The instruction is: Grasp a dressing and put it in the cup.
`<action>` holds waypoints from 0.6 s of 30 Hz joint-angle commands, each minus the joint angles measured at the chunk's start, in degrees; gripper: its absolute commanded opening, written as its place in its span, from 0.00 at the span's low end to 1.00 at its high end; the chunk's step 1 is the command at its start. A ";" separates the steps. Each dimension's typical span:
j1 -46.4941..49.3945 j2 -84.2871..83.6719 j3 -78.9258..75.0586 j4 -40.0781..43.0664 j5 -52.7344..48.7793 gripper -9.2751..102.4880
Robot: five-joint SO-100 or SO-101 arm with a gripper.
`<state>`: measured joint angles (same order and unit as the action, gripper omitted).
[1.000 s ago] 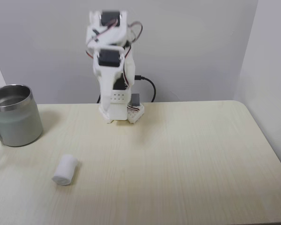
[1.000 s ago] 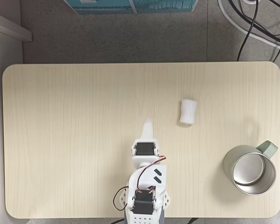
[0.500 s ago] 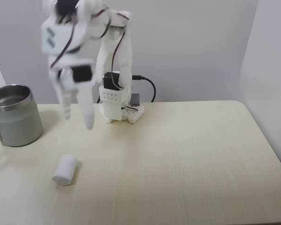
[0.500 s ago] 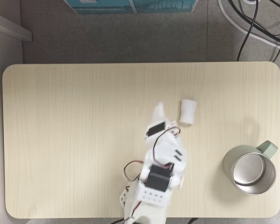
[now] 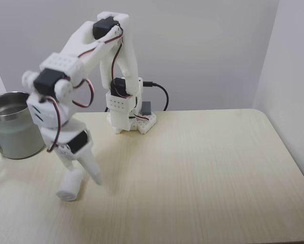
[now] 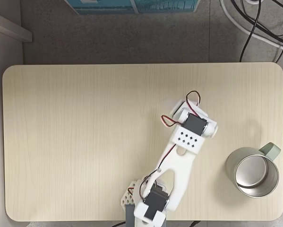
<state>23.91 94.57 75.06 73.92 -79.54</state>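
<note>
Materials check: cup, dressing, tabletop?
Cup: looks like stainless steel, with a matte grey-green coated outer wall and reflective inside.
Dressing: soft white gauze or fabric roll, matte.
Tabletop: pale wood-grain surface, likely laminate; smooth with rounded corners.

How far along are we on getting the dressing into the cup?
Done: the gripper is down at the dressing, jaws spread. In hand: the grasp; the roll lies on the table, not visibly clamped. Left: close, lift, carry to the cup, which looks empty, and release.
</note>
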 commanded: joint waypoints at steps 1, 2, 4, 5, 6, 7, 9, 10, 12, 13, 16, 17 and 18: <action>0.00 1.32 -3.69 -5.36 -0.62 0.40; 0.00 2.46 -4.13 -6.42 -0.62 0.40; 0.09 4.66 -4.22 -7.91 -0.62 0.40; 0.26 5.10 -3.87 -8.09 -0.62 0.40; 0.62 5.10 -3.60 -8.26 -0.62 0.40; 0.97 5.10 -3.60 -8.70 -0.62 0.40; 1.85 5.36 -3.52 -9.40 -1.05 0.39; 2.46 5.36 -3.52 -9.58 -1.41 0.38; 3.52 5.45 -3.52 -10.72 -1.76 0.35; 4.04 5.54 -3.52 -11.25 -2.02 0.33; 5.36 5.89 -3.52 -12.30 -2.64 0.28; 5.54 5.98 -3.52 -12.57 -2.64 0.26; 5.62 6.15 -3.52 -12.83 -2.64 0.23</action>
<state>28.65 100.72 71.02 62.23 -81.74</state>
